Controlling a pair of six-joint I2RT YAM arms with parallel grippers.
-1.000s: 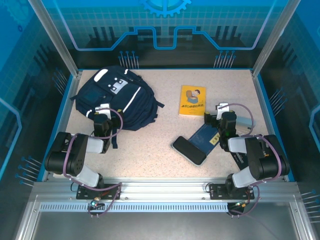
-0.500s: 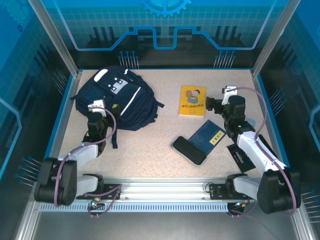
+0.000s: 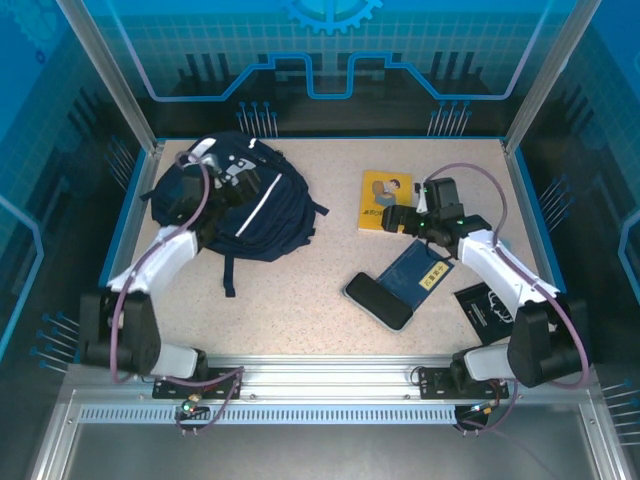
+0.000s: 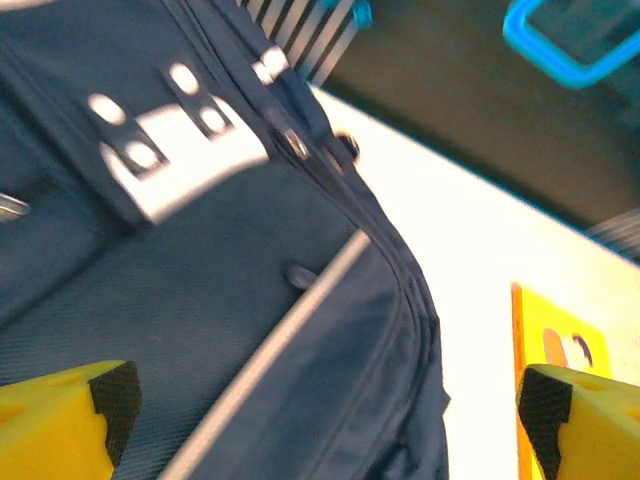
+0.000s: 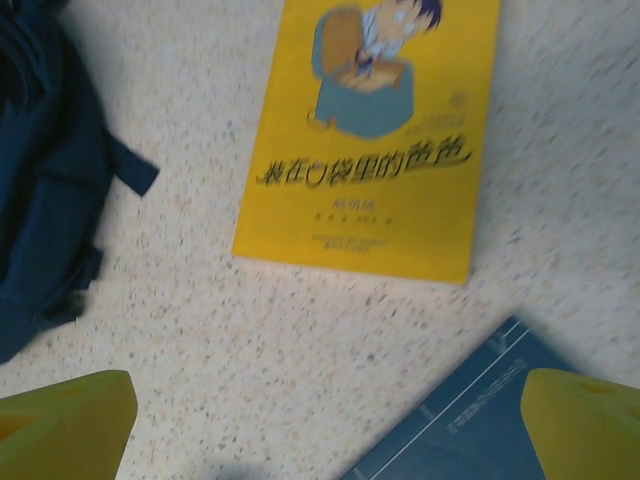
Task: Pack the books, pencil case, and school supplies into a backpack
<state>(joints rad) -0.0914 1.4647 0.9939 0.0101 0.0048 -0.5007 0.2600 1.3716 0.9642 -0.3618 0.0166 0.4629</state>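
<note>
The navy backpack [image 3: 262, 215] lies at the far left of the table, white patches up. My left gripper [image 3: 238, 186] hovers open over its top; in the left wrist view the backpack [image 4: 250, 330] spreads beneath the gripper [image 4: 330, 420] between the wide-apart fingers [image 4: 105, 400]. The yellow book [image 3: 376, 196] lies at centre right. My right gripper [image 3: 393, 219] hangs open over its near edge, with bare table under the gripper [image 5: 325, 430] and the yellow book [image 5: 380, 140] just ahead. The dark blue book [image 3: 415, 272] lies nearer, and a black pencil case [image 3: 378, 300] overlaps its corner.
A flat black item with white print [image 3: 488, 305] lies by the right arm's base. Blue rails [image 3: 525, 200] border the table. The backpack's strap [image 3: 229, 275] trails toward the front. The backpack's edge [image 5: 40, 170] shows left of the yellow book.
Both arms have unfolded and reached forward. The left gripper rose onto the backpack's top. The right gripper swung left to the yellow book. Both stay open.
</note>
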